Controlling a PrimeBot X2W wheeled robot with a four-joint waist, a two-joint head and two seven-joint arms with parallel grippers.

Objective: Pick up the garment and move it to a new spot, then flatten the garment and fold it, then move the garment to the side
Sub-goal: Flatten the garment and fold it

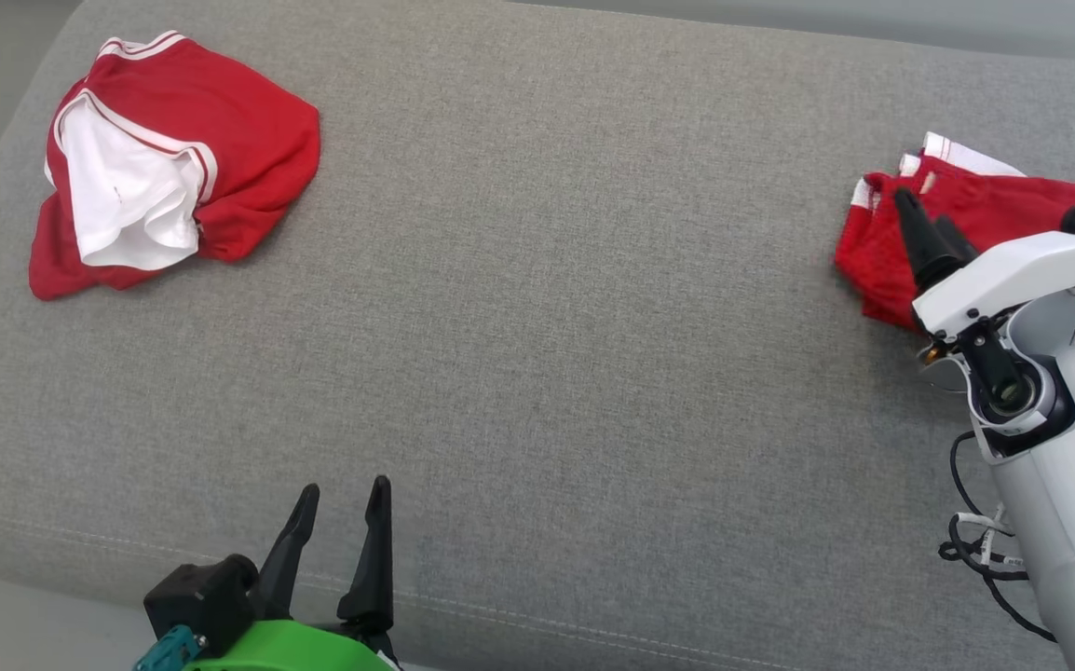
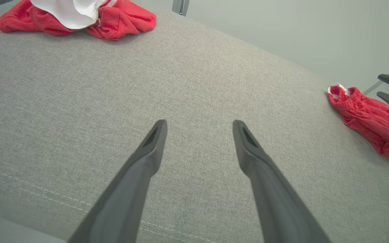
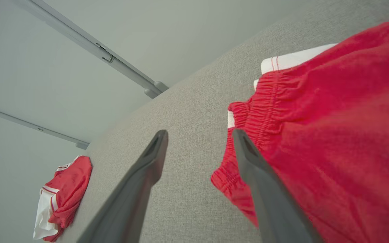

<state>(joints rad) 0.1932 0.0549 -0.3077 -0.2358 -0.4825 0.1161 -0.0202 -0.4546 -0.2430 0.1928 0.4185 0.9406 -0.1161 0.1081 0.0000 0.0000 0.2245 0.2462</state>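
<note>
Folded red garment [image 1: 957,224] — partly hidden by the right gripper [image 3: 199,133], fingers spread, empty; left gripper [image 2: 199,123] likewise spread, empty.

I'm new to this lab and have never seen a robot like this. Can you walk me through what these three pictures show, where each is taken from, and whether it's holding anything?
This is a wheeled robot with two arms, each ending in a gripper with two long dark fingers. The wide picture comes from a camera on its head, looking down at a grey fabric-covered surface. The other two come from cameras on its wrists, each looking along that arm's own fingers.

Two garments lie there. At the robot's far left is a crumpled red garment with white lining. At its right is a folded pair of red shorts with an elastic waistband.

The left gripper hangs open over bare fabric at the near edge. The right gripper is also open, right at the shorts' waistband edge, one finger over the cloth. Neither is holding anything.
</note>
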